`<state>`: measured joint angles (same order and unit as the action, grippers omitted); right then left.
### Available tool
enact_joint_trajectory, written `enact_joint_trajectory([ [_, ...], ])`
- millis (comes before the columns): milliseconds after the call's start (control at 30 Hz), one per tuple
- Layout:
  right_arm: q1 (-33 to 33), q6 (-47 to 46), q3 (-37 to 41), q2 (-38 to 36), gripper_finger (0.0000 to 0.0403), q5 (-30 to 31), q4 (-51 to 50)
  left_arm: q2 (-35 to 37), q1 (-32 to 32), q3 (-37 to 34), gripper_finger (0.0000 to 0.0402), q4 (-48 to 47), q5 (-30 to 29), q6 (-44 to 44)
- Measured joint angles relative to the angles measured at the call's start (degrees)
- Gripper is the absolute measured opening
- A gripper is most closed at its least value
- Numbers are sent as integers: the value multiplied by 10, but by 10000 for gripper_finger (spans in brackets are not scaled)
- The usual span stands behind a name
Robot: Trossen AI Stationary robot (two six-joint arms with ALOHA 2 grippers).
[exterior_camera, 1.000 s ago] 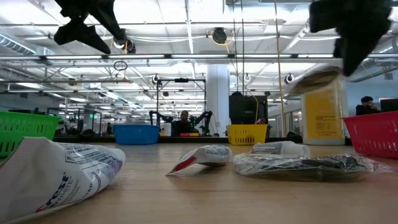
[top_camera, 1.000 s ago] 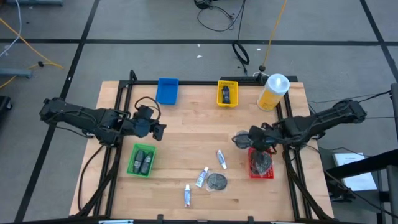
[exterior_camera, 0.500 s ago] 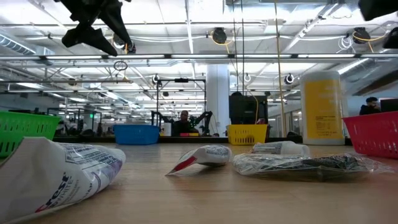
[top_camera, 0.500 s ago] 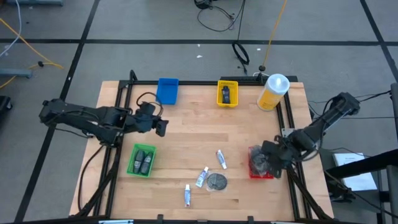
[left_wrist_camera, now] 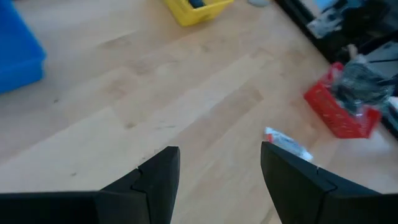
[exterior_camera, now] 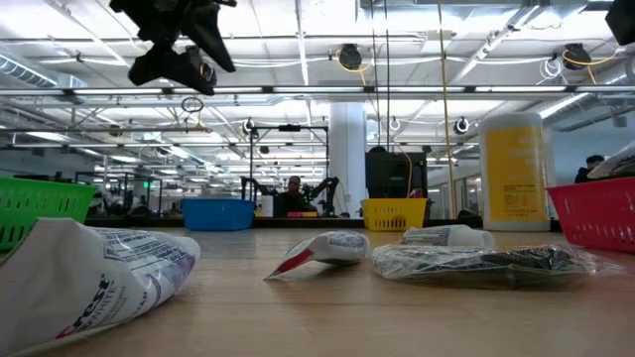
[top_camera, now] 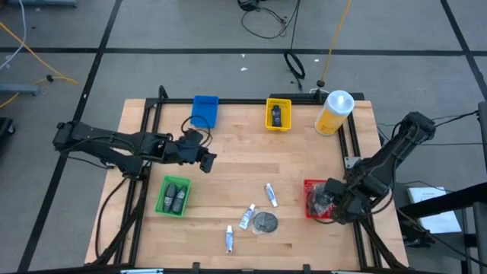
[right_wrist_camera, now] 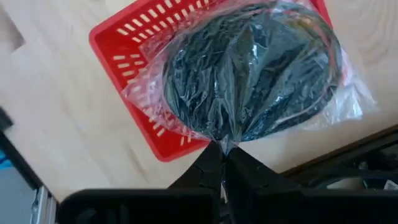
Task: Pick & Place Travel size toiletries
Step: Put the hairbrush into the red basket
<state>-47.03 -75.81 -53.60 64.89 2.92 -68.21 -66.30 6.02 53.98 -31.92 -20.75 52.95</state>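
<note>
Right gripper pinches the bagged dark disc's wrapper over the red tray.

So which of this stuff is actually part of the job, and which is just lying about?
Job: bagged disc pinched by right gripper over red tray; loose tubes; second disc; green, yellow, blue trays.
Lying about: yellow bottle.

Bagged disc over the tray at the table's right edge.
</note>
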Motion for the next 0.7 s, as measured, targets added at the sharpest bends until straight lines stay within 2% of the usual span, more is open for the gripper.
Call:
enact_joint_trajectory([
  [233, 1, -2, 0, 29, 0, -1, 10, -30, 0, 0, 218, 32, 37, -2],
  [533, 1, -52, 0, 55, 1, 1, 22, -78, 11, 0, 218, 64, 132, 17],
  [700, 1, -42, 0, 63, 23, 32, 39, -104, 36, 0, 218, 113, 169, 51],
])
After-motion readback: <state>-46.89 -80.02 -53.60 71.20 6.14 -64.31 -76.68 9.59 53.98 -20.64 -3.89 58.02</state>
